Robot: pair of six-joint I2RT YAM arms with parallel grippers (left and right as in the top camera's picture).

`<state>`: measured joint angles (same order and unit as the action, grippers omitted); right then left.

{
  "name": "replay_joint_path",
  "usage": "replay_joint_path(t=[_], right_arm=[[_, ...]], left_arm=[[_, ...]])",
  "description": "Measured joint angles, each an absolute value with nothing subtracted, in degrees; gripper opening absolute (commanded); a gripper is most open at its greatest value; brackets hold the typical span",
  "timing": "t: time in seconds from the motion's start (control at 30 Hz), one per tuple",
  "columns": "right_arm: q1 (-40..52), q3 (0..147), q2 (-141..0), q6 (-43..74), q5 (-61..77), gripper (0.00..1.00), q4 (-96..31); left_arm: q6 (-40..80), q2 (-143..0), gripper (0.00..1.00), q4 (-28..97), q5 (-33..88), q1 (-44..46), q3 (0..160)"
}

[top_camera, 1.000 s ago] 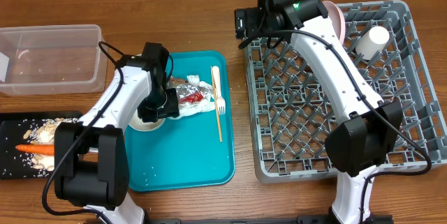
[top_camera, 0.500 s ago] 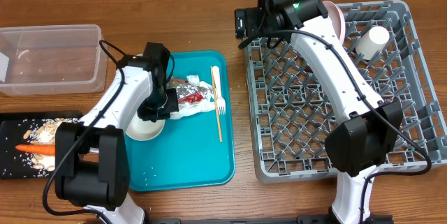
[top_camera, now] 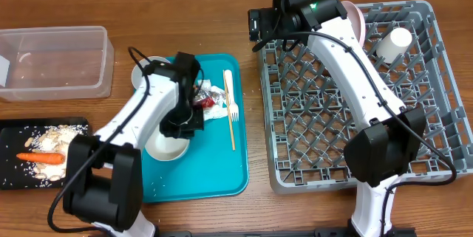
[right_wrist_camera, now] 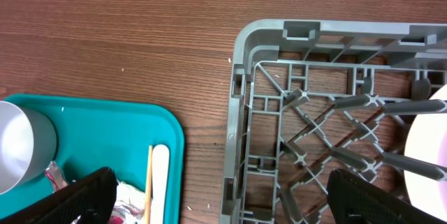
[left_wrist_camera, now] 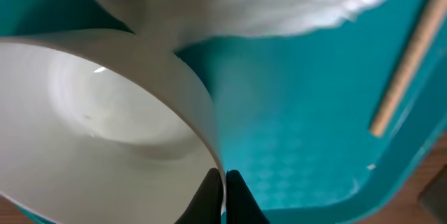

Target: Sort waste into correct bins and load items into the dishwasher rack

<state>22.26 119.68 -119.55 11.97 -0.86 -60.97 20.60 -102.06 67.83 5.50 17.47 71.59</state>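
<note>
A brown wooden table [top_camera: 185, 1] fills the overhead view, with a teal tray [top_camera: 214, 170] near its centre. The rack [top_camera: 310, 134] sits at 3 o'clock, the tub [top_camera: 52, 60] at 10 o'clock and the black tray [top_camera: 11, 174] at 8 o'clock. The black tray holds the carrot [top_camera: 38, 158] and pale crumbs [top_camera: 55, 137]. The left gripper [top_camera: 185, 122] is over the teal tray, its fingers [left_wrist_camera: 209, 196] pinched narrow on the thin rim of a bowl [top_camera: 164, 148] at the tray's 8 o'clock side. Whether the bowl is lifted or resting cannot be told. Just toward 1 o'clock from that gripper lie the wrapper [top_camera: 208, 101] and a napkin [top_camera: 216, 113]. The fork [top_camera: 229, 89] and a thin wooden stick [top_camera: 233, 130] lie side by side just beyond them, toward 3 o'clock. A second bowl [top_camera: 139, 74] sits at the tray's 11 o'clock corner, partly behind the arm. The right gripper [right_wrist_camera: 223, 182] hovers above the rack's 11 o'clock corner, fingers spread wide with nothing between them. In the rack, the plate [top_camera: 355, 15] stands on edge at 12 o'clock. The cup [top_camera: 392, 43] lies among the pegs at 1 o'clock.
</note>
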Motion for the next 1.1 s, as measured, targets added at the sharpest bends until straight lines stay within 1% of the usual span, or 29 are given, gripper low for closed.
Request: replay_joint_path(t=[0.17, 0.2, 0.23, 0.27, 0.3, 0.33, 0.53, 0.6, 0.63, 0.7, 0.73, 0.8, 0.9, 0.93, 0.97, 1.0, 1.1], right_arm=[[22.3, 119.7, -119.5, 12.0, -0.9, 1.00, -61.0], [22.3, 119.7, -119.5, 12.0, -0.9, 1.00, -61.0], [22.3, 119.7, -119.5, 11.9, -0.9, 1.00, -60.9], [22.3, 119.7, -119.5, 12.0, -0.9, 1.00, -61.0], [22.3, 119.7, -119.5, 11.9, -0.9, 1.00, -61.0], [22.3, 119.7, -119.5, 11.9, -0.9, 1.00, -60.9], [22.3, 119.7, -119.5, 12.0, 0.5, 1.00, -61.5], [22.3, 119.7, -119.5, 12.0, 2.8, 1.00, -62.8], [22.3, 119.7, -119.5, 11.9, 4.0, 1.00, -63.2], [22.3, 119.7, -119.5, 12.0, 5.6, 1.00, -64.1], [22.3, 119.7, -119.5, 12.0, 6.2, 1.00, -65.2], [22.3, 119.7, -119.5, 11.9, 7.2, 1.00, -67.5], [22.3, 119.7, -119.5, 12.0, 7.9, 1.00, -69.8], [22.3, 119.7, -119.5, 11.9, 8.2, 1.00, -70.4], [22.3, 119.7, -119.5, 12.0, 8.4, 1.00, -71.0], [22.3, 119.7, -119.5, 12.0, 8.6, 1.00, -71.4], [22.4, 119.7, -119.5, 11.9, 10.8, 1.00, -73.1]], left_arm=[[22.9, -101.6, 0.04, 67.6, 6.3, 21.2, 71.6], [23.3, -101.6, 0.08, 67.5, 6.5, 21.5, 71.6], [23.6, -101.6, 0.13, 67.5, 6.7, 21.6, 71.6], [23.9, -101.6, 0.28, 67.5, 6.9, 21.7, 71.6], [23.9, -101.6, 0.36, 67.5, 7.2, 21.7, 71.6], [24.2, -101.6, 0.38, 67.4, 7.6, 21.7, 71.6], [24.7, -101.6, 0.37, 68.7, 8.8, 21.7, 72.6], [24.7, -101.6, 0.41, 70.7, 8.6, 21.7, 74.7], [24.7, -101.6, 0.47, 72.0, 8.1, 21.7, 76.2], [25.2, -101.6, 0.67, 75.3, 6.4, 21.6, 80.1], [25.6, -101.6, 0.68, 76.9, 5.4, 21.5, 82.4], [26.9, -101.6, 0.70, 80.1, 3.1, 20.2, 87.7], [27.2, -101.6, 0.82, 82.9, 1.5, 16.7, 93.6], [27.4, -101.6, 0.82, 83.7, 1.0, 14.6, 95.6], [27.8, -101.6, 0.90, 84.1, 0.6, 12.5, 97.0], [28.0, -101.6, 1.00, 84.4, 0.3, 10.3, 98.1], [29.3, -101.6, 1.00, 84.2, -0.5, 3.0, 99.8]])
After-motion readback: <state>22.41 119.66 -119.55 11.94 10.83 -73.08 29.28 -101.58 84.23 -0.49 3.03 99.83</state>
